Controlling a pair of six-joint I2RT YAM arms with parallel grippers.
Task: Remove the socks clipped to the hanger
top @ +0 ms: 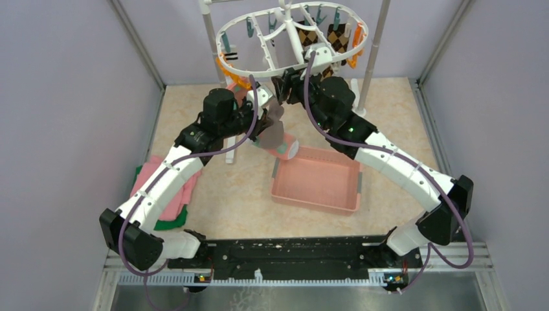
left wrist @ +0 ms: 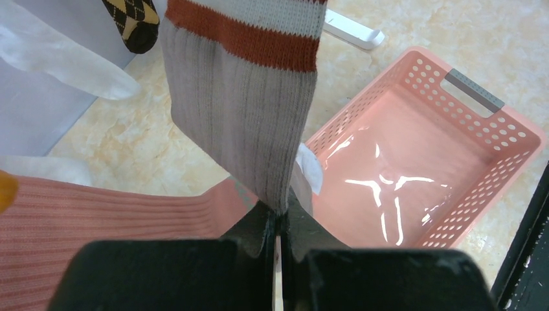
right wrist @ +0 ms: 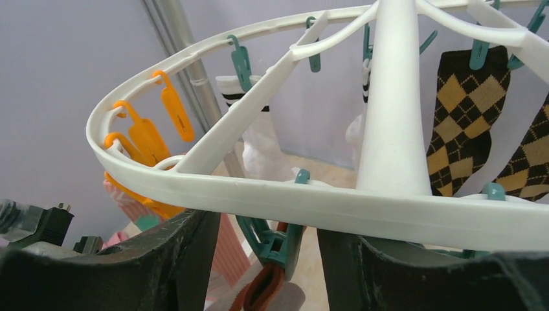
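Note:
The white oval hanger (top: 233, 65) hangs at the back, with teal and orange clips. My left gripper (top: 268, 120) is shut on the lower part of a grey-brown sock (left wrist: 239, 116) with an orange striped cuff; the jaws (left wrist: 280, 217) pinch its fabric. My right gripper (right wrist: 268, 259) is open just under the hanger rim (right wrist: 311, 201), its fingers either side of the teal clip (right wrist: 278, 240) that holds the sock's cuff (right wrist: 259, 291). A pink sock (left wrist: 97, 214) hangs beside it. Argyle socks (right wrist: 463, 123) and a white sock with black stripes (right wrist: 259, 136) hang clipped further back.
A pink perforated basket (top: 311, 201) sits on the table below and right of the left gripper; it also shows in the left wrist view (left wrist: 511, 162). Folded pink and green cloths (top: 162, 188) lie at the left. Stand poles (top: 372, 52) flank the hanger.

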